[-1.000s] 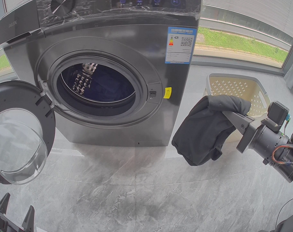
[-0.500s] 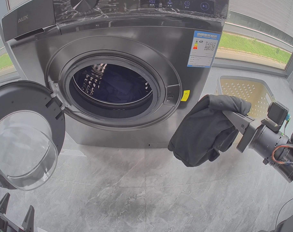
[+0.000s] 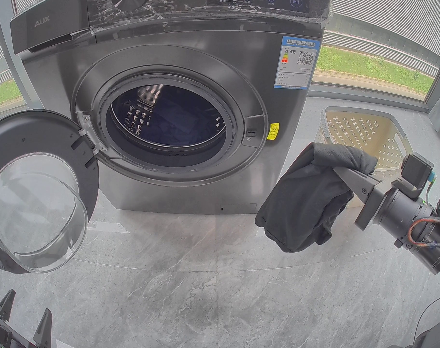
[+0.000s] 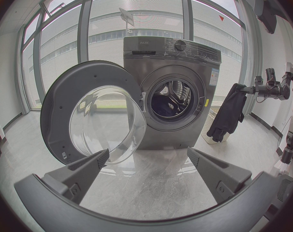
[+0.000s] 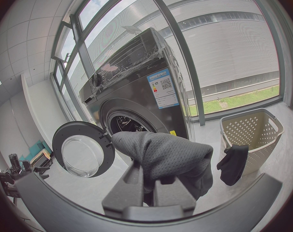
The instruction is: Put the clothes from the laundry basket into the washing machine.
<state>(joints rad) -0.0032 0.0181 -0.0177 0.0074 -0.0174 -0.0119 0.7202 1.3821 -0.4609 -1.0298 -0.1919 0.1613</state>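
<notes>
Fingertips of the left gripper poke up at 7 o'clock in the head view, the rest cut off by the edge. The left wrist view has its two fingers spread wide with nothing between them, low above the grey floor. Farther out at 4 o'clock, the right gripper is clamped on a dark grey garment. The garment drapes over the fingertips and hangs from them toward 8 o'clock, clear of the floor, and the cloth covers the tips, so the exact pinch is hard to make out. In the right wrist view a black flap dangles in front of the laundry basket; whether it belongs to the held garment or is a separate piece cannot be told. The garment hangs between the basket and the washing machine, near the machine's lower corner, at 4 o'clock from the drum opening. The round door stands swung open at 9 o'clock. The drum, at 11 o'clock, holds something dark blue, its shape unclear in the shade. The basket sits at 2 o'clock beside the machine, its lower part hidden behind the garment and its visible upper walls pale, star-punched plastic. A window lies beyond.
</notes>
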